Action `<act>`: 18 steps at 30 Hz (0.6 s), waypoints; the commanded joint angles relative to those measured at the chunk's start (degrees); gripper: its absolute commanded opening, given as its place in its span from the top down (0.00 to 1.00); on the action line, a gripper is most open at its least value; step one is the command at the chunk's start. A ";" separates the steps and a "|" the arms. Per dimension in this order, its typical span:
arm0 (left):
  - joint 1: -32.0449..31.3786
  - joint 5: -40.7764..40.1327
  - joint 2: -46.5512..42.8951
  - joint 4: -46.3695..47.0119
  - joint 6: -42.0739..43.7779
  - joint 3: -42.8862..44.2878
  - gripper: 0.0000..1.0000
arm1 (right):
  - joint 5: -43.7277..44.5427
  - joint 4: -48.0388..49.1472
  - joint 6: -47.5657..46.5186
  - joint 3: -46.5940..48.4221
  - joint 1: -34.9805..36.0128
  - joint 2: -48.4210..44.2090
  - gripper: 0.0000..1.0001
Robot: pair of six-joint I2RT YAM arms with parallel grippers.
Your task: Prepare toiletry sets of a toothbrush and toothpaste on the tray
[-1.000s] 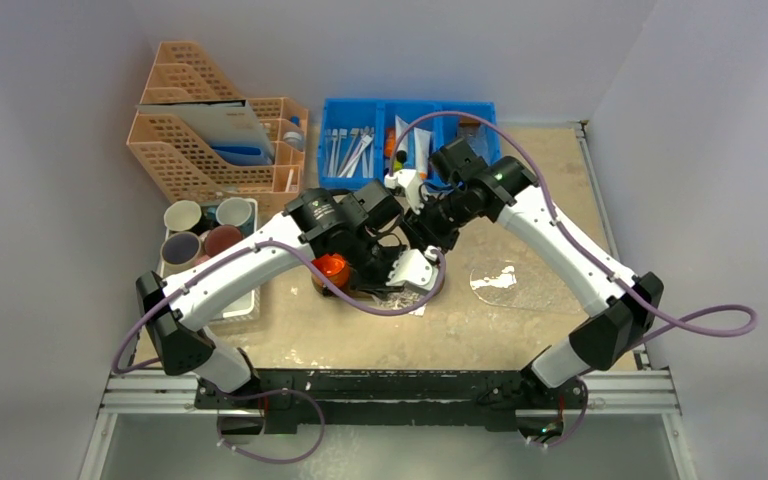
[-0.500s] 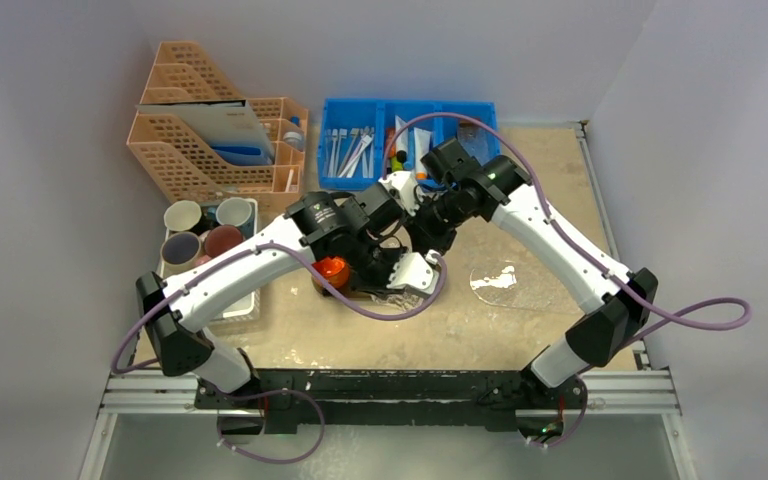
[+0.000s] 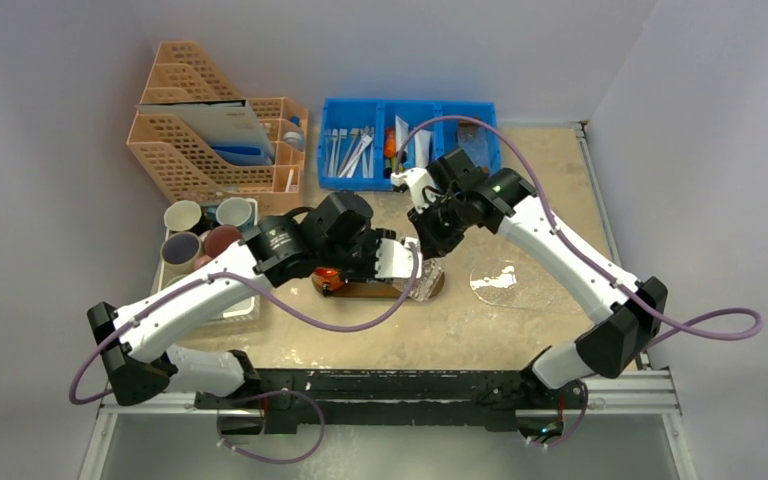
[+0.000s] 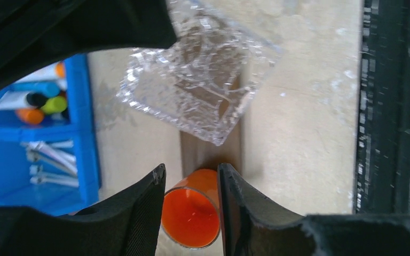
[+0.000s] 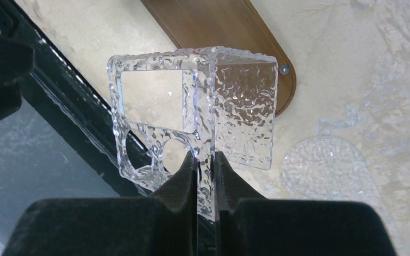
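Note:
The dark brown tray [image 3: 365,291] lies mid-table; it also shows in the right wrist view [image 5: 219,26] and the left wrist view [image 4: 209,152]. My right gripper [image 3: 430,243] [image 5: 204,158] is shut on a clear textured holder [image 5: 192,106] [image 3: 422,284] [image 4: 197,101], held over the tray's right end. An orange cup [image 3: 330,275] [image 4: 190,213] stands on the tray's left end. My left gripper [image 3: 398,266] [image 4: 191,173] is open above it, the cup showing between the fingers. White toothbrushes [image 3: 352,150] [image 4: 53,154] and pale tubes [image 3: 420,145] [image 4: 10,100] lie in the blue bin [image 3: 410,178].
Orange and green tubes [image 4: 42,109] lie in the blue bin beside the pale ones. A clear round disc [image 3: 495,280] [image 5: 320,170] lies right of the tray. Peach file organisers [image 3: 210,130] stand back left. A white tray [image 3: 238,310] holding mugs [image 3: 205,228] is at the left.
My left arm has swung back to the left and its gripper has moved back towards the blue bin. My right gripper has barely moved, staying over the tray's right end. The orange cup has stayed put.

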 commanded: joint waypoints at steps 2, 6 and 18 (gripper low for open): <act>-0.03 -15.23 -3.04 10.91 -8.96 -3.26 0.60 | 1.77 6.04 13.04 -3.15 0.11 -4.75 1.00; 0.47 -23.95 -5.06 16.14 -15.29 -6.53 0.52 | 3.03 11.19 21.32 -6.96 0.11 -7.49 1.00; 6.65 -33.84 -12.76 21.28 -37.84 -11.49 0.17 | 7.99 30.62 39.17 -22.29 0.06 -15.56 1.00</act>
